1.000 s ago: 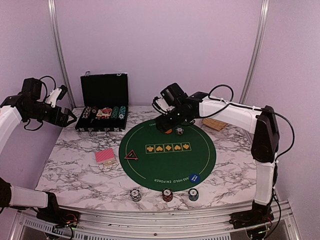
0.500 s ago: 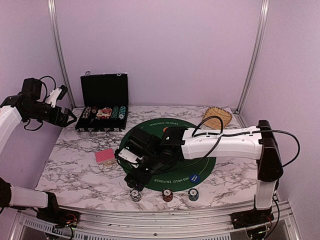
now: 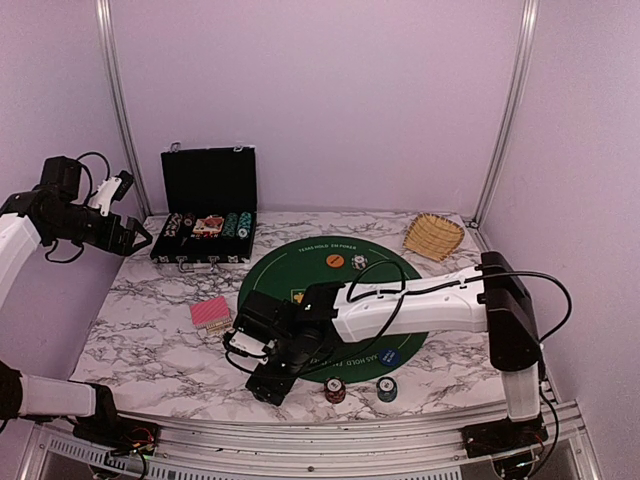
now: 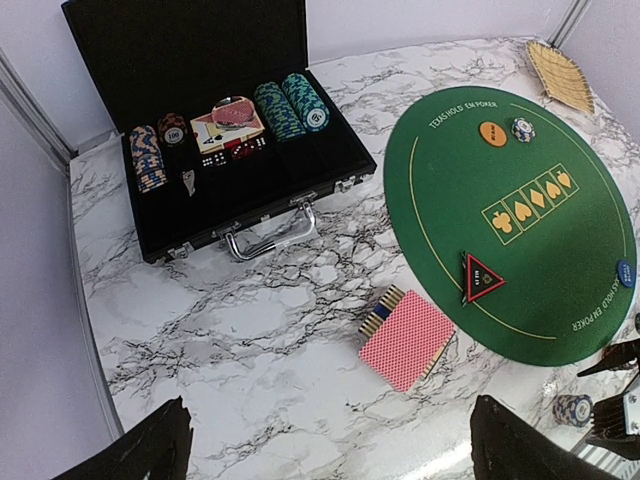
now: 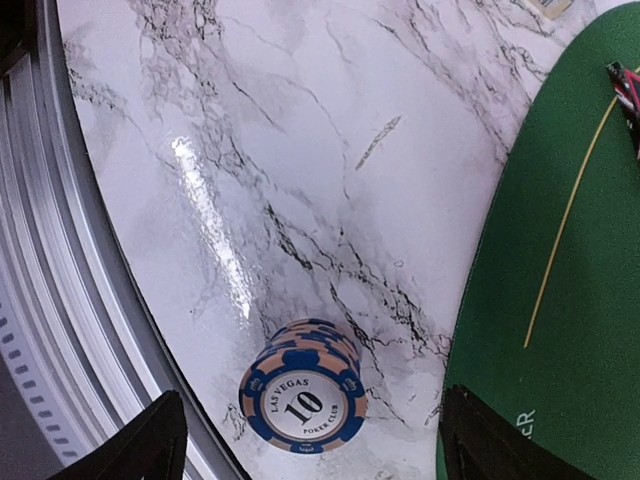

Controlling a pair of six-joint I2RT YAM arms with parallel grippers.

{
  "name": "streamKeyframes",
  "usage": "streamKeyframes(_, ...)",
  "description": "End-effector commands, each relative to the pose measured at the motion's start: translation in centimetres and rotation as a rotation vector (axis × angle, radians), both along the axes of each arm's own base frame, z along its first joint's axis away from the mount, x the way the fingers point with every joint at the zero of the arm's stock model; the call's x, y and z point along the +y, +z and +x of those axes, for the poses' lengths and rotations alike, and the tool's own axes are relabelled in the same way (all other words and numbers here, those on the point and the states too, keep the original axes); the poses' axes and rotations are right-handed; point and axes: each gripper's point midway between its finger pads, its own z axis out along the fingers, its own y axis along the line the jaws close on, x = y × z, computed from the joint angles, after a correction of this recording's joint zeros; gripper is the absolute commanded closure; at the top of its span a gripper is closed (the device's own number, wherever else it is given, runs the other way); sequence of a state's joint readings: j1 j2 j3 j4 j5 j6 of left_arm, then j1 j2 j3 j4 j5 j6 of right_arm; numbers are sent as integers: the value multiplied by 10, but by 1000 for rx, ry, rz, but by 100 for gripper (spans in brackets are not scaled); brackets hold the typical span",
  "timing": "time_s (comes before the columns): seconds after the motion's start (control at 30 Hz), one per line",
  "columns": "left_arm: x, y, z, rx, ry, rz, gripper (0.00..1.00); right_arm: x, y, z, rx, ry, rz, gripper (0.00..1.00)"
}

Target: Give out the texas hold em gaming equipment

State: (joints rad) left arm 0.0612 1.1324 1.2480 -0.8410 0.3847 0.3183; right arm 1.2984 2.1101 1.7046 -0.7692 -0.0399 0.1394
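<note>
My right gripper (image 3: 266,384) reaches across to the table's front left, open, just above a blue-and-peach "10" chip stack (image 5: 303,398). The stack sits between its fingers (image 5: 152,440) untouched, and the arm hides it in the top view. Red (image 3: 335,390) and teal (image 3: 387,388) chip stacks stand to the right along the front edge. The red-backed cards (image 3: 211,312) lie left of the green mat (image 3: 330,275). An orange button (image 3: 335,260), a stack of chips and a blue button (image 3: 388,356) lie on the mat. The triangle marker (image 4: 480,276) shows in the left wrist view. My left gripper (image 3: 128,236) is open and empty, held high at the far left.
An open black chip case (image 3: 205,225) with more chips stands at the back left. A wicker basket (image 3: 432,236) sits at the back right. The table's front metal rail (image 5: 60,300) runs close beside the "10" stack. My right arm lies across the mat's front left.
My right arm has swung from the far side of the mat, by the orange button, down to the front left edge over the chip stack. The left arm has not moved.
</note>
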Motion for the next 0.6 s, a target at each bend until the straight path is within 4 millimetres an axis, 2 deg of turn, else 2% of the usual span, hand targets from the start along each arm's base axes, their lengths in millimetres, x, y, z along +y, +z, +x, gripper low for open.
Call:
streamKeyframes(0.0,-1,6,-6,-2,-6,-6,1,16,7,4,-27,9,43,16)
streamKeyframes(0.57,0,5,-5,-1,-1,-2,1,19,-8,1,-12,36,33,38)
